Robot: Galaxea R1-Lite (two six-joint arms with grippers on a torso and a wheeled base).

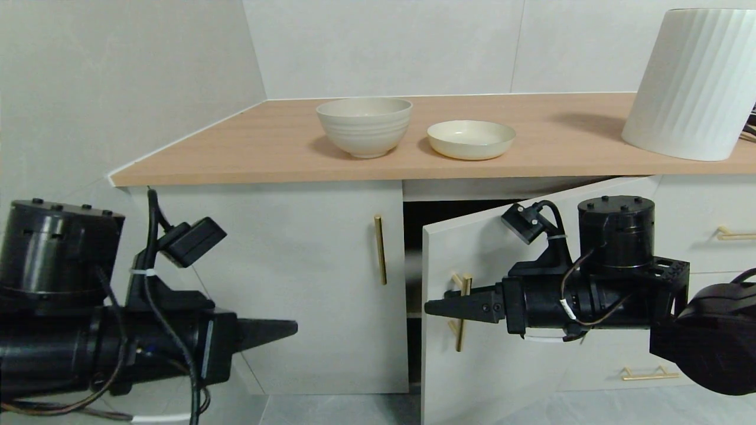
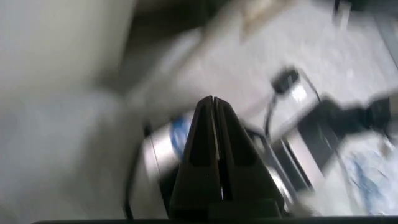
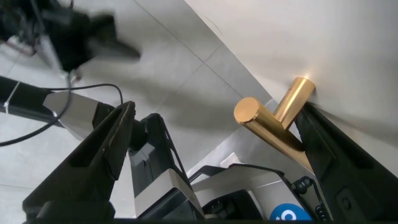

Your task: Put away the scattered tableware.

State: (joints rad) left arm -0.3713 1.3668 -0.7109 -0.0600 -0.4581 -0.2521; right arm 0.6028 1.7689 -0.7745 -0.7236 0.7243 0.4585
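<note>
Starting from the left: the robot's left gripper (image 1: 288, 327) hangs low in front of the left door (image 1: 319, 265), which is shut. Its fingers are pressed tight together with nothing between them, and it's on the move. Up on the counter (image 1: 236, 153) sit the two bits of tableware, a deep bowl (image 1: 364, 125) and, just beside it to the right but not touching, a shallow dish (image 1: 471, 139). Below the dish the right door (image 1: 472, 248) is swung partway out, with a dark gap showing behind it. The right gripper (image 1: 431, 307) is level with that door's brass handle (image 3: 268, 118), fingers spread wide and the bar sitting between them, close to one finger, not pinched. A white ribbed container (image 1: 691, 82) stands at the far right of the counter.

Looks like the step is getting the door open enough to load. To do it well, the robot should close squarely on the bar before pulling, then follow the door's arc rather than dragging straight back, or the fingers will likely slip off. Door wants to be wide enough that the bowl can pass without clipping its edge
</note>
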